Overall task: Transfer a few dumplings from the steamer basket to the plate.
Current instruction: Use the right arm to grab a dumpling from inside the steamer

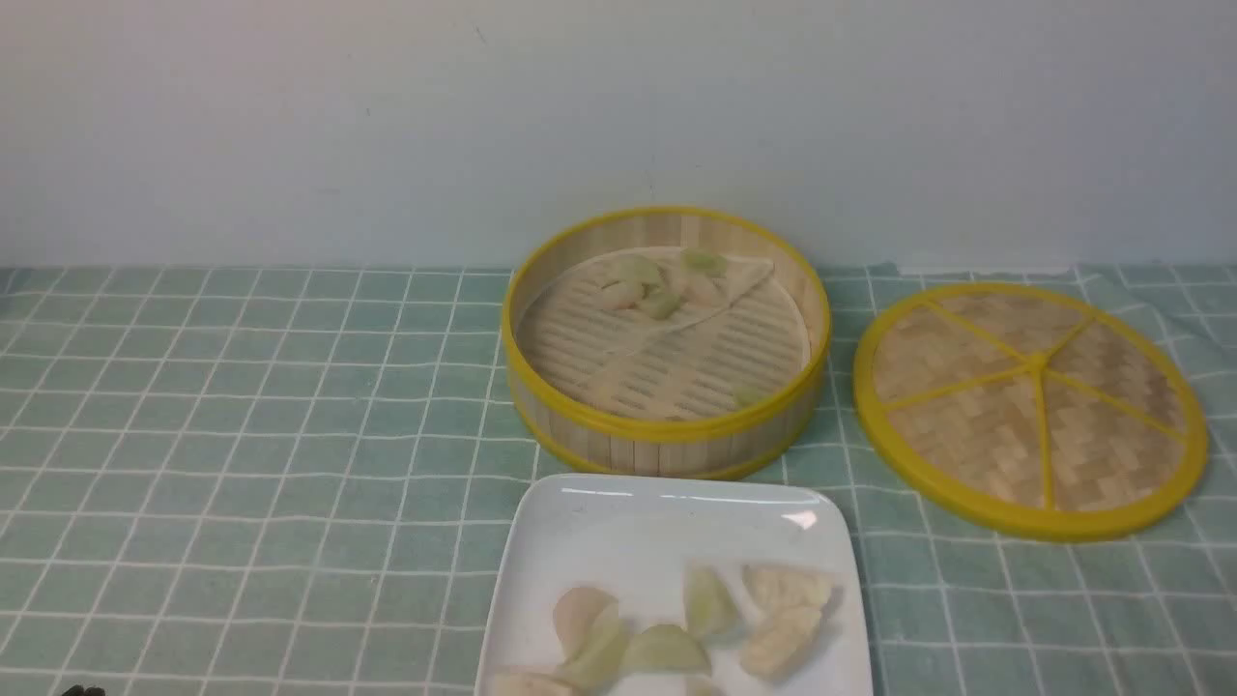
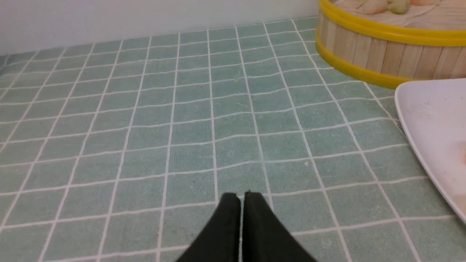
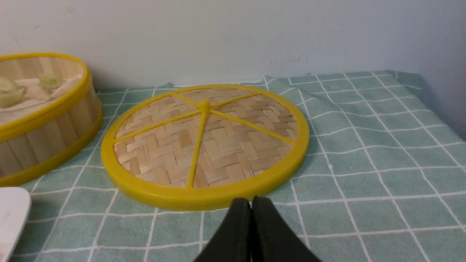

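The basket (image 1: 667, 430) holds a few dumplings (image 1: 633, 275); the plate (image 1: 657, 522) holds several more. Both left pincer (image 2: 240, 196) and right pincer (image 3: 251, 201) are pressed together, empty.

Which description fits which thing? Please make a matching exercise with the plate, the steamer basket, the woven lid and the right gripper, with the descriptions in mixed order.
Things:
1. plate
2. steamer basket
3. woven lid
4. right gripper

Descriptions:
a. shut, holding nothing
b. lying flat, to the right of the steamer basket
c. white and square, several dumplings on it
d. behind the plate, a few dumplings inside

Pairs: 1-c, 2-d, 3-b, 4-a
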Motion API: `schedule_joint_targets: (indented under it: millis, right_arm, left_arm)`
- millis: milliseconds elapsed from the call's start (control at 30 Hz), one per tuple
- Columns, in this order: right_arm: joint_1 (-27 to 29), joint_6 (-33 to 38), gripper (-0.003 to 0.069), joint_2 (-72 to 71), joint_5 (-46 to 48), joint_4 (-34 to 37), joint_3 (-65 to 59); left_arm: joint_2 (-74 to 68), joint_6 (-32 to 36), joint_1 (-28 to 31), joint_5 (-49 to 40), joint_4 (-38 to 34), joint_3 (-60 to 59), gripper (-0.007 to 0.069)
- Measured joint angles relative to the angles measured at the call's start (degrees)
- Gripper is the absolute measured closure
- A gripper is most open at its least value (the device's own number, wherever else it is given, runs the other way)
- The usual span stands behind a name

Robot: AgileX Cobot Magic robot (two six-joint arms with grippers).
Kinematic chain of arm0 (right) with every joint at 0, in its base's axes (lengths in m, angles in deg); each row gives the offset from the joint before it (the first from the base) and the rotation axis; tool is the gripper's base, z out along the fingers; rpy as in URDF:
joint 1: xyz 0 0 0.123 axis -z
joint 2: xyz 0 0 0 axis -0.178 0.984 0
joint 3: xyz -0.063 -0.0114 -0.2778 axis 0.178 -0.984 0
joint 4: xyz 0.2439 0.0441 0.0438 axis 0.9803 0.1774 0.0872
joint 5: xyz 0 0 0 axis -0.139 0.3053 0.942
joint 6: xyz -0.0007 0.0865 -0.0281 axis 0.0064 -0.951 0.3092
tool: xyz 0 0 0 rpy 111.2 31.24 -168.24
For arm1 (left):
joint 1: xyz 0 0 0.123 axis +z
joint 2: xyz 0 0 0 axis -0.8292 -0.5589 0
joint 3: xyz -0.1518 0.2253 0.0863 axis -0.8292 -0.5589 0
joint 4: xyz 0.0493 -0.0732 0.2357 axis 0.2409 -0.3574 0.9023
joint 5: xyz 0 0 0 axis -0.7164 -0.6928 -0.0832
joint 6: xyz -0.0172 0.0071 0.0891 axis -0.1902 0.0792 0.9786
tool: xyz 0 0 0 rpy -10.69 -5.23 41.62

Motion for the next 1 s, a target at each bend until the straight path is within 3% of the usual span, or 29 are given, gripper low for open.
schedule_joint_targets:
  millis: [633, 867, 1000]
  right_arm:
    - [0.0, -0.5, 0.0672, 0.0, -0.9, 0.8, 0.0]
    - [-0.1, -8.2, 0.0672, 0.0, -24.1, 15.0, -0.4]
    - [-0.1, -9.0, 0.0672, 0.0, -32.2, 17.6, -0.4]
  left_arm:
    - [0.0, 0.0, 0.0, 0.0, 0.0, 0.0, 0.0631]
    - [0.0, 0.0, 0.0, 0.0, 0.0, 0.0, 0.0631]
    - [0.0, 0.0, 0.0, 0.0, 0.0, 0.0, 0.0631]
